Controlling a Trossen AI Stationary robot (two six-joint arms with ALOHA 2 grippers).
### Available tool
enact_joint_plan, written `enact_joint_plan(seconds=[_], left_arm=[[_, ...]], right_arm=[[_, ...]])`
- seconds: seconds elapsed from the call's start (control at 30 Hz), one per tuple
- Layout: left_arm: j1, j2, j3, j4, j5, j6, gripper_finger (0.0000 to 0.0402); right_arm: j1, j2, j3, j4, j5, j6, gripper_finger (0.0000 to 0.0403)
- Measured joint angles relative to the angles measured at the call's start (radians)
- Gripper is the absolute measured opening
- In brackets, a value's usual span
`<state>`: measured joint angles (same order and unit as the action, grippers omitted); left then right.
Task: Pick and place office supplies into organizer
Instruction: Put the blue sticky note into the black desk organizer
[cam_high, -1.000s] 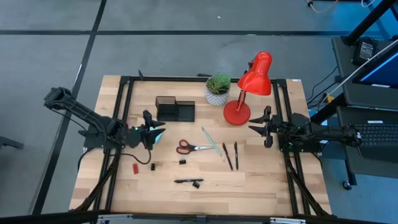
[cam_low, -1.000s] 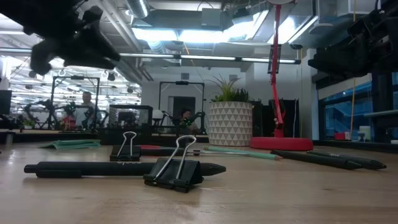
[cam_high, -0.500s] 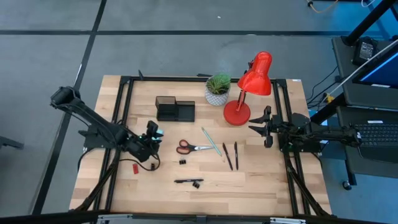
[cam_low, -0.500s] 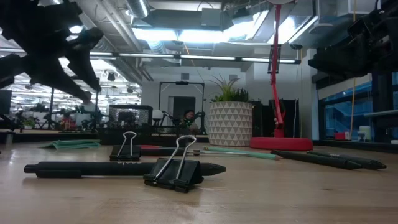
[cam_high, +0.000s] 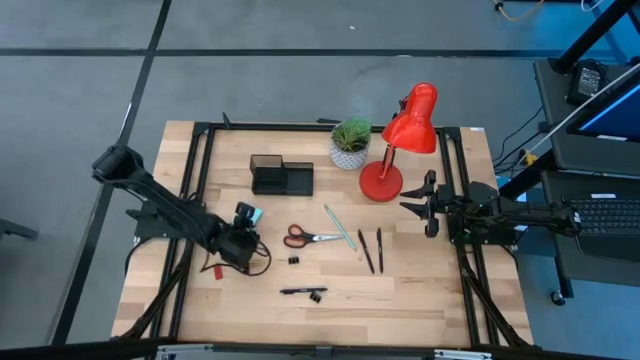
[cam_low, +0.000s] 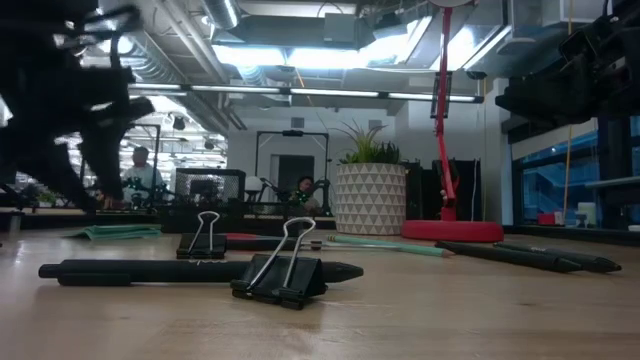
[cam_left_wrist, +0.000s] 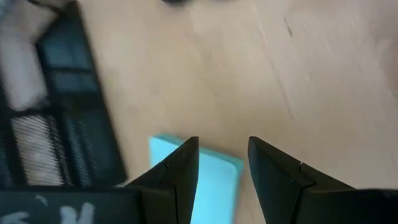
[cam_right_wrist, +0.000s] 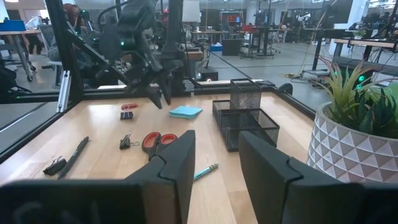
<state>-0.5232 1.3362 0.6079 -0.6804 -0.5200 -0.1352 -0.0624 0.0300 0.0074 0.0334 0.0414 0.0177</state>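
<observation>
We see the left gripper (cam_left_wrist: 222, 163) poised with parted, empty fingers over the light-blue notepad (cam_left_wrist: 214, 180) lying flat on the table (cam_left_wrist: 323, 93), apparently lining up a grasp; the right gripper (cam_right_wrist: 214, 155) waits part-open near the lamp (cam_high: 405, 135); the mesh organizer (cam_right_wrist: 245, 119) stands near the notepad.

Both arms are dark, almost black, built of slim tubular links joined by thicker rounded joints. The left arm (cam_high: 165, 205) carries a looping black cable near its wrist, and a small lit spot there looks teal-white, though it is hard to make out. The left gripper (cam_left_wrist: 222, 163) has two matte black, wedge-shaped fingers (cam_left_wrist: 176, 168) with bevelled edges. The right gripper (cam_right_wrist: 216, 155) shows the same broad, black angular fingers (cam_right_wrist: 177, 163). The right arm (cam_high: 500, 216) is equally dark.
</observation>
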Motion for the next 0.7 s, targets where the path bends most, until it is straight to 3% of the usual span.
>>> enact_joint_plan(seconds=[0.3, 0.7], left_arm=[[0.001, 0.110, 0.000, -0.035, 0.009, -0.099, 0.0134], [0.000, 0.158, 0.004, -0.053, 0.012, -0.146, 0.0134]], right_arm=[[0.000, 0.000, 0.000, 0.000, 0.000, 0.000, 0.0127], [0.000, 0.000, 0.000, 0.000, 0.000, 0.001, 0.0127]])
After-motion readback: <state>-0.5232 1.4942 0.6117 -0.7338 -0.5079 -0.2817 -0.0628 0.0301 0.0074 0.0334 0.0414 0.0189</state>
